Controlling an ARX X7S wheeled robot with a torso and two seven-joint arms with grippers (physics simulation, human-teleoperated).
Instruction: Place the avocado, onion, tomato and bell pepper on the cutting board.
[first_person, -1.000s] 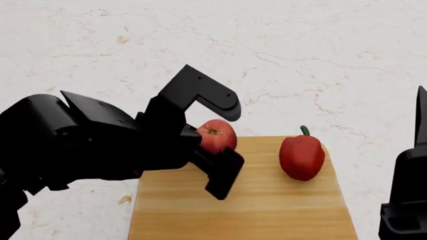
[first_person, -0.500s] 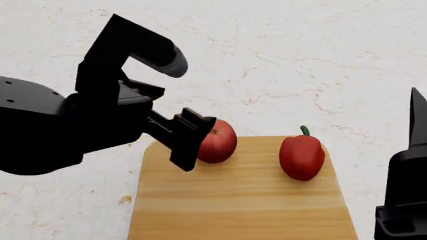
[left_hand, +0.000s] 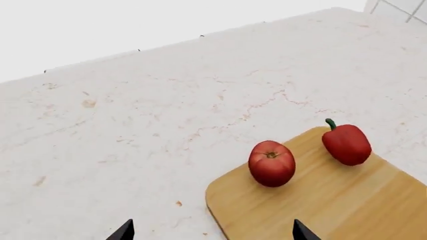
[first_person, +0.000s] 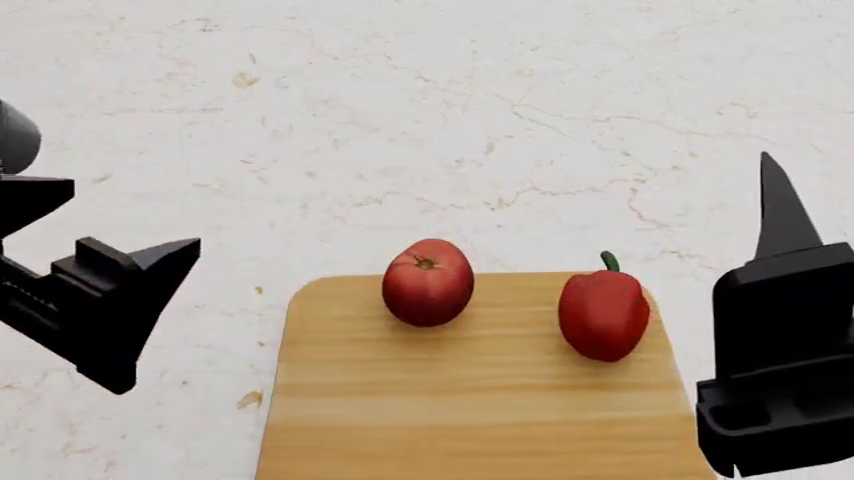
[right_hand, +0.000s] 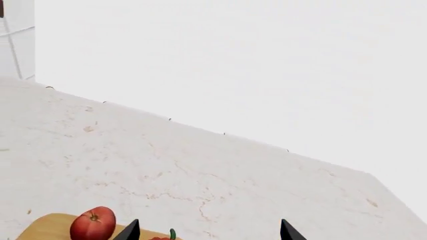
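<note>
Now the tomato (first_person: 427, 282) sits on the cutting board (first_person: 481, 400), up near its far left corner, stem scar on top. Beside it, toward the board's right side, stands the bell pepper (first_person: 603, 313), green stem curling up, and the two are clearly apart. Board and all rest on the pale marbled table (first_person: 467, 120).

Over at the left edge of the head view, the left end effector (left_hand: 209, 231) hangs off the board, above bare table, its fingers spread wide with nothing between them. From its own wrist camera you see both fingertips (left_hand: 123, 231) poking in, well separated, with the tomato and pepper ahead on the board.

On the right, the right end effector (right_hand: 209, 230) hovers by the board's right edge, beside the pepper. Its wrist view catches two tips (right_hand: 288, 231) set wide, holding nothing, though only the very points show there, so that reading is a fair guess. Avocado and onion are not visible in any view.
</note>
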